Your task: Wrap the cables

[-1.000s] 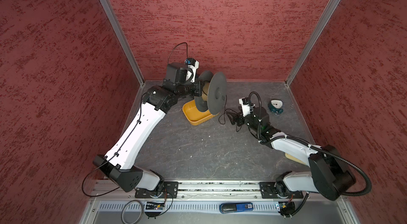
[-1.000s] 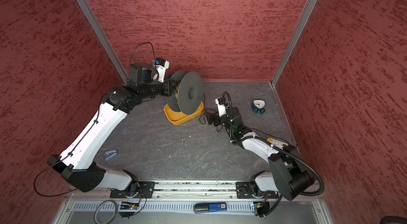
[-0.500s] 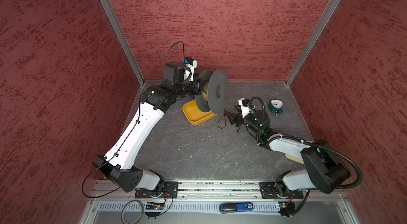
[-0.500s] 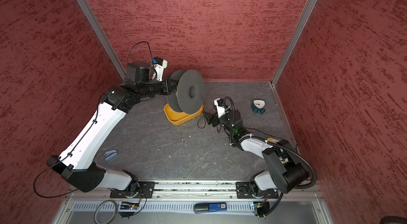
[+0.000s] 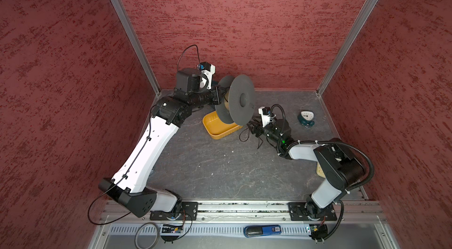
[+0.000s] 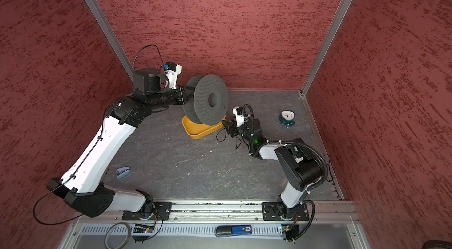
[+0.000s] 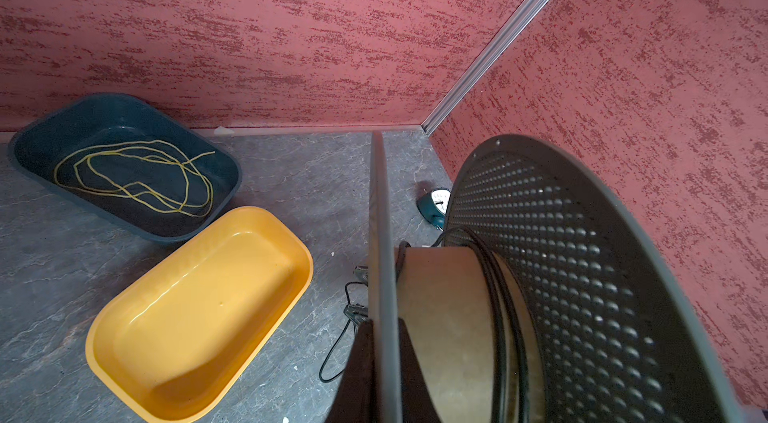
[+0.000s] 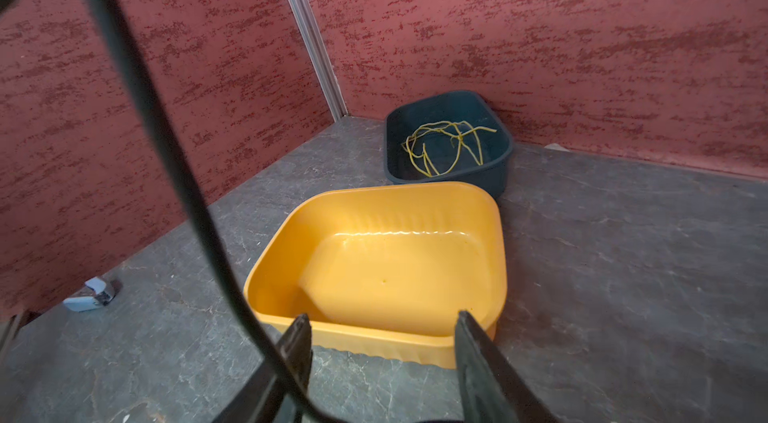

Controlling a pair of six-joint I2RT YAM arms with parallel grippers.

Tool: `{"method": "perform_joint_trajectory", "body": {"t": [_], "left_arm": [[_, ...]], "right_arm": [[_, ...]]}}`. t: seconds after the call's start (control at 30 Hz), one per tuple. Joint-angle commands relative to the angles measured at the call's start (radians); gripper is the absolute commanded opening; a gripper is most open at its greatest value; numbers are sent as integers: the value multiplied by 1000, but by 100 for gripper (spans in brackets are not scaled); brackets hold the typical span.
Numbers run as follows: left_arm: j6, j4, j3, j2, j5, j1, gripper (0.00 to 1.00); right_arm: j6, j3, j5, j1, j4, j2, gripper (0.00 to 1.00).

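left tool (image 5: 220, 92) clenched on grey spool (image 5: 241, 99) flange | right tool (image 8: 382, 319) jaws apart, black cord (image 8: 166, 142) crossing one finger | cord: few turns on spool hub, slack looped on tabletop (image 5: 208, 162) beside yellow tray (image 5: 212, 125) | grey marbled tabletop, red textured walls (image 5: 232, 15) | blue device (image 5: 263, 230) at front rail, label unreadable

You get bright, even light in both top views. It falls from above and leaves only soft, weak shadows on the table (image 5: 220, 167). The wide lens makes the corner posts (image 5: 127, 27) lean outward toward the upper edges of the frame. In the right wrist view the black cable (image 8: 137, 80) crosses the left of the frame very near the lens and is blurred. The yellow tray (image 8: 374, 213) at the centre is sharp, with a wavy white glare on its floor. In the left wrist view the spool (image 7: 582, 275) is a little soft at the lower right.
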Motion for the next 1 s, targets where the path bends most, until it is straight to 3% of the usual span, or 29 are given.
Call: {"method": "perform_joint_trajectory", "body": {"t": [0.0,0.17,0.33,0.67,0.8,0.97], "left_arm": [[-32,100,0,-23,24,16,0],[-70,155,-36,-12,9,32,0],[-131,167,-43,34,-20,46,0],[-183,254,-103,71,-137,39,0],[-180,241,-103,86,-252,9,0],[-122,222,-90,104,-492,-73,0]], "right_arm": [[32,35,-7,7,35,11,35],[29,-7,129,26,-3,-2,0],[11,-20,181,47,-65,-5,0],[-100,-73,430,223,-93,-49,0],[-158,-72,510,300,-84,-50,0],[-209,-31,567,379,-150,-78,0]]}}
